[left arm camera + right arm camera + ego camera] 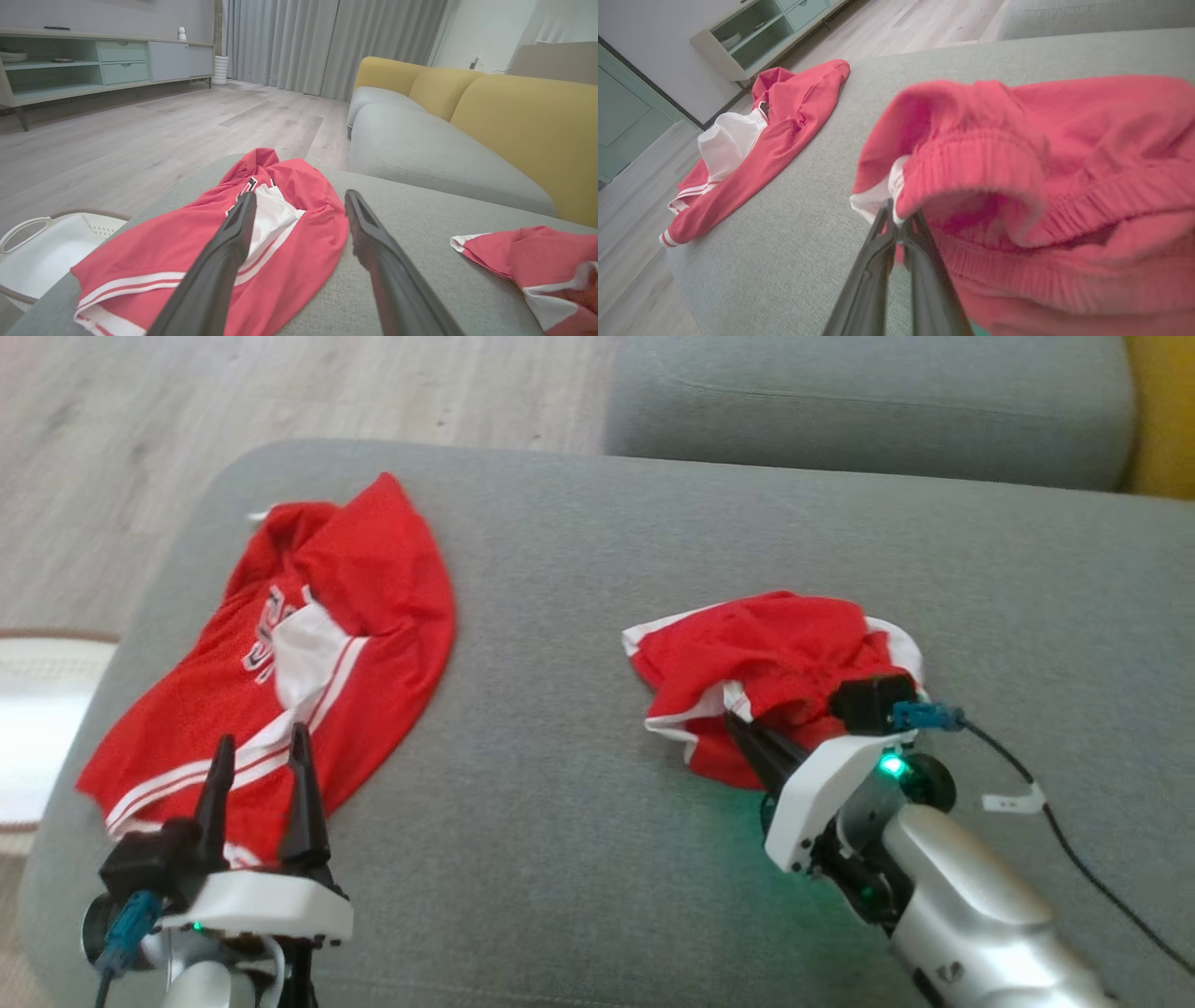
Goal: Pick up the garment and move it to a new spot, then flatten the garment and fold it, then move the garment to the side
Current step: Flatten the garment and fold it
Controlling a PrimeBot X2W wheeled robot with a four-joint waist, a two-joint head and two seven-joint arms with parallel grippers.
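Note:
A crumpled red garment [775, 653] with white trim lies bunched on the right part of the grey cushion [579, 616]. My right gripper [738, 719] is at its near edge, fingers pressed together. In the right wrist view the right gripper [899, 224] is shut on a red-and-white hem fold of this garment [1041, 186]. A second red jersey [364, 579] with white panels and stripes lies spread at the left. My left gripper [261, 737] stands open over that jersey's near hem, holding nothing. The left wrist view shows the left gripper [300, 196] open above the jersey [163, 252].
A grey sofa seat [868, 401] with a yellow back [514, 107] runs behind the cushion. A white basket [46, 247] sits on the wood floor off the cushion's left edge. A black cable [1074, 840] trails from my right wrist. A low cabinet [93, 60] stands far off.

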